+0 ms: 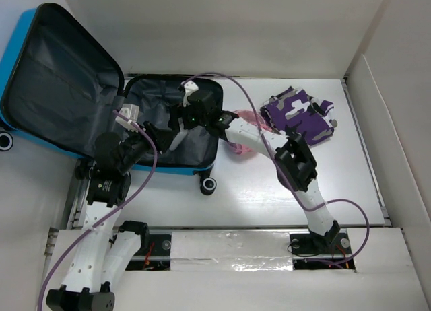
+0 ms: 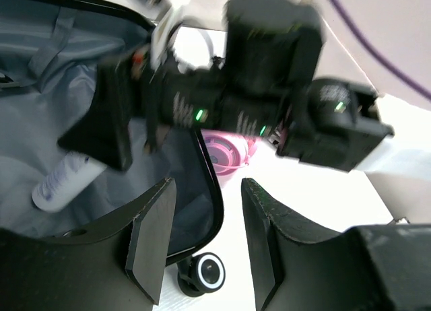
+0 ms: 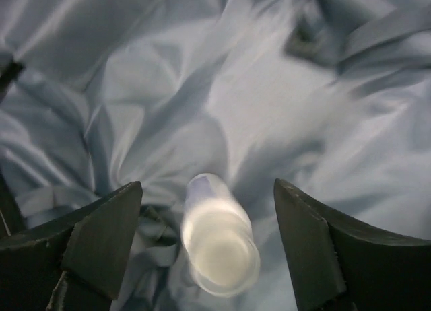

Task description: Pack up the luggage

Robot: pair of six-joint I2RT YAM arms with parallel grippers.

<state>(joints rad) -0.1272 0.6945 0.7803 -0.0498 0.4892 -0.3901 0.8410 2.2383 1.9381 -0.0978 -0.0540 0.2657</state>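
Observation:
The blue luggage point(image 1: 20, 48) lies open, its lid leaning back at the left and its grey-lined base point(image 1: 202, 139) in the middle. My right gripper point(image 1: 168, 130) reaches into the base. In the right wrist view it point(image 3: 207, 190) is open, with a white bottle point(image 3: 219, 240) just released, blurred between the fingers, untouched. The bottle also shows in the left wrist view point(image 2: 59, 182). My left gripper point(image 1: 143, 146) is open and empty; in the left wrist view it point(image 2: 207, 186) sits over the luggage's front rim point(image 2: 214, 190).
A purple camouflage garment point(image 1: 300, 112) lies at the back right. A pair of pink headphones point(image 1: 239, 146) sits right of the luggage, partly under the right arm point(image 1: 296, 163), and shows in the left wrist view point(image 2: 225, 153). A black-and-white wheel point(image 2: 209, 274) is at the front corner.

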